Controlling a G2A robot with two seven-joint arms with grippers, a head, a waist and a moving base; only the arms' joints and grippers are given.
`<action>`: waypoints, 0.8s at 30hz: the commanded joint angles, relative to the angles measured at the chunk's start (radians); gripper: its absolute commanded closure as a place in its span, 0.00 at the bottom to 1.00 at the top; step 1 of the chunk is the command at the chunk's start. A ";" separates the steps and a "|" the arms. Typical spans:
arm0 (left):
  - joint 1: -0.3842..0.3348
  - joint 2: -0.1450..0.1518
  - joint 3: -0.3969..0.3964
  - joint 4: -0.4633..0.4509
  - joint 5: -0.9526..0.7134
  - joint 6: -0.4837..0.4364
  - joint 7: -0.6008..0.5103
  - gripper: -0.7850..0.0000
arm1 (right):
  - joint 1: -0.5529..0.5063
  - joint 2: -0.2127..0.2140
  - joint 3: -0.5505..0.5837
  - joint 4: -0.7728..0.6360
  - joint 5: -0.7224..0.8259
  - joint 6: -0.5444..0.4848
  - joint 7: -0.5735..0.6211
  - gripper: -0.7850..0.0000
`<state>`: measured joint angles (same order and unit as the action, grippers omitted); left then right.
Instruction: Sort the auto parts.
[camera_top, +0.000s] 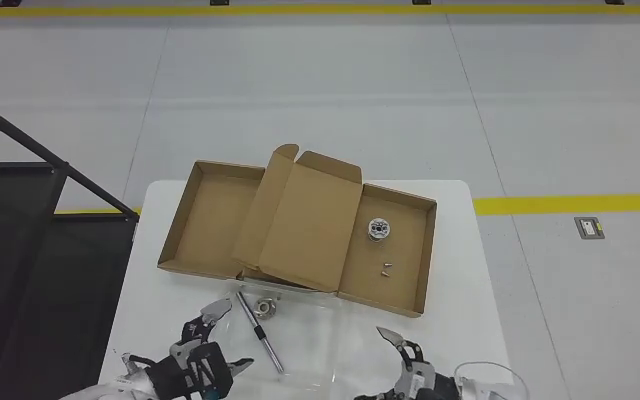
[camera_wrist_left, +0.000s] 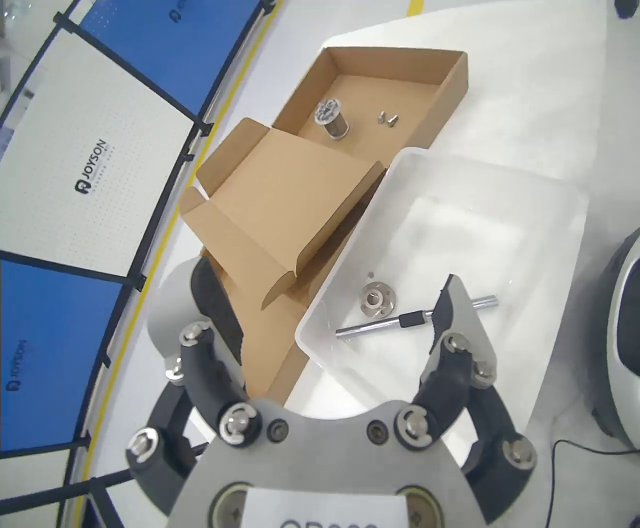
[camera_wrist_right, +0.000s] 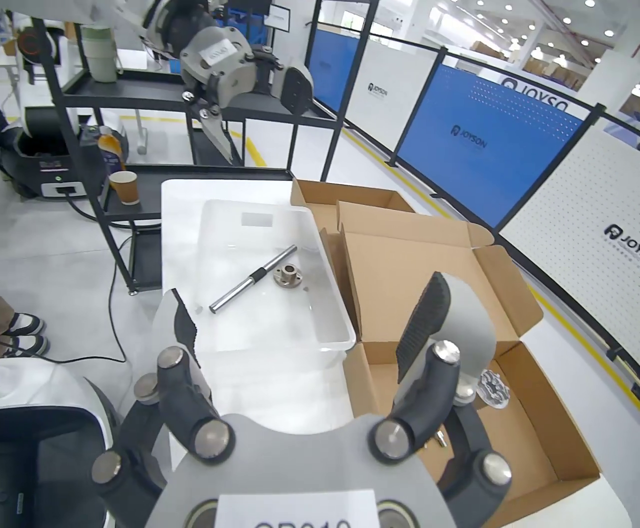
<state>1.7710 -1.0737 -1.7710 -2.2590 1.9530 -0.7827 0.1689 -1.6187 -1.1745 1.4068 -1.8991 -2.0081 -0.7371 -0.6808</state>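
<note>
on the table (camera_top: 465, 300), rod (camera_wrist_left: 380, 324) lies near left gripper (camera_wrist_left: 328, 278).

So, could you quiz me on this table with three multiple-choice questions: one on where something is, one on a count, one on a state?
1. Where does the metal rod lie?
A) on the floor
B) in the clear tray
C) on a shelf

2. How many small screws lie in the cardboard box?
A) two
B) five
C) none

3. How do the left pincer and right pincer stand?
A) both shut on parts
B) both open and empty
C) one open, one shut

Answers:
1 B, the rod lies on the tray's floor beside a flanged hub.
2 A, a pair sits near the round metal part.
3 B, each wrist view shows its pincer spread wide with nothing held.
</note>
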 joint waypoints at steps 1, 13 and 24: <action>-0.008 -0.002 0.005 0.001 -0.023 0.030 -0.002 0.00 | 0.000 0.000 0.000 0.001 0.000 0.000 -0.001 0.00; -0.008 0.004 0.027 -0.016 0.032 -0.017 -0.002 0.00 | 0.001 0.000 0.000 0.006 0.011 0.006 0.006 0.00; -0.140 0.063 0.179 0.006 0.468 -0.220 0.101 0.00 | 0.044 0.019 0.036 0.079 0.141 -0.070 -0.094 0.00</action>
<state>1.6438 -1.0152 -1.6026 -2.2581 2.3822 -1.0017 0.2626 -1.5741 -1.1576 1.4385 -1.8208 -1.8654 -0.8053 -0.7618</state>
